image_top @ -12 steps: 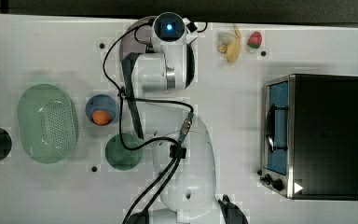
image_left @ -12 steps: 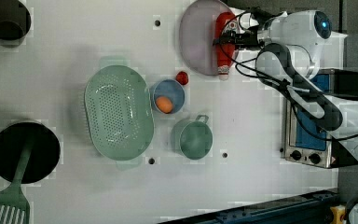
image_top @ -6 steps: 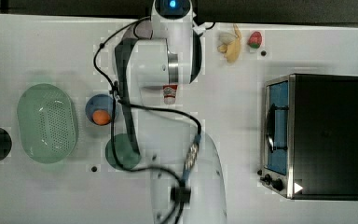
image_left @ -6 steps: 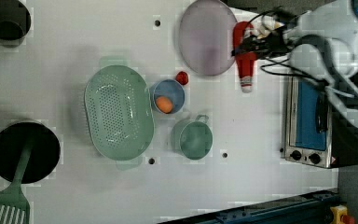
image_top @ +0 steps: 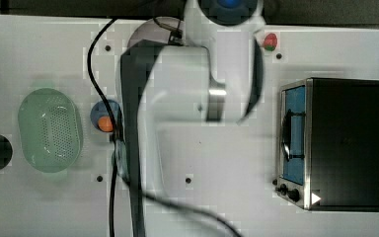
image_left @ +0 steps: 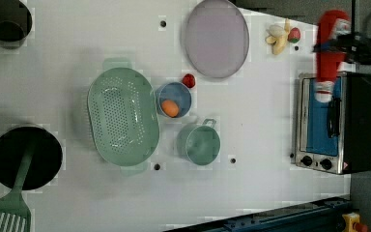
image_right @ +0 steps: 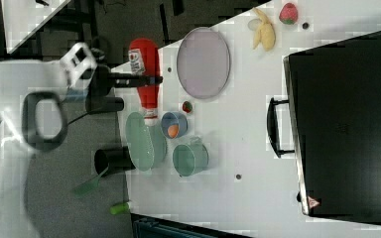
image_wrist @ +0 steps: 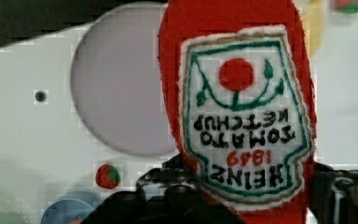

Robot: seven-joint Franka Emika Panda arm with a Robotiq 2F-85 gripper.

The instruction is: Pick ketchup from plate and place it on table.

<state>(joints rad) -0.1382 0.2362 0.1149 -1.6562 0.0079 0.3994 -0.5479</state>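
A: Gripper (image_right: 146, 79) state?
B: Jaws part-open, clamped across the ketchup (image_right: 146, 79) bottle's body. Right view: dark fingers (image_right: 129, 79) cross the red bottle about mid-length. Wrist view: the bottle (image_wrist: 237, 107) fills the space between the black finger housings, white label facing the camera.

A: Where does the bottle sit relative to the plate?
B: Off it, up in the air. Left view: the ketchup (image_left: 329, 53) hangs over the toaster oven (image_left: 335, 123) at the left view's right, well apart from the plate (image_left: 216, 37). Plate is bare, pale pinkish-grey.

A: Anything touching the bottle besides the fingers?
B: Nothing I can see. Table (image_left: 251, 111) lies below it.

A: Neighbours?
B: Small strawberry (image_left: 188, 80) just beside the plate's rim; blue bowl (image_left: 173, 99) holds an orange ball (image_left: 170, 108); green colander (image_left: 122, 121) next to that.
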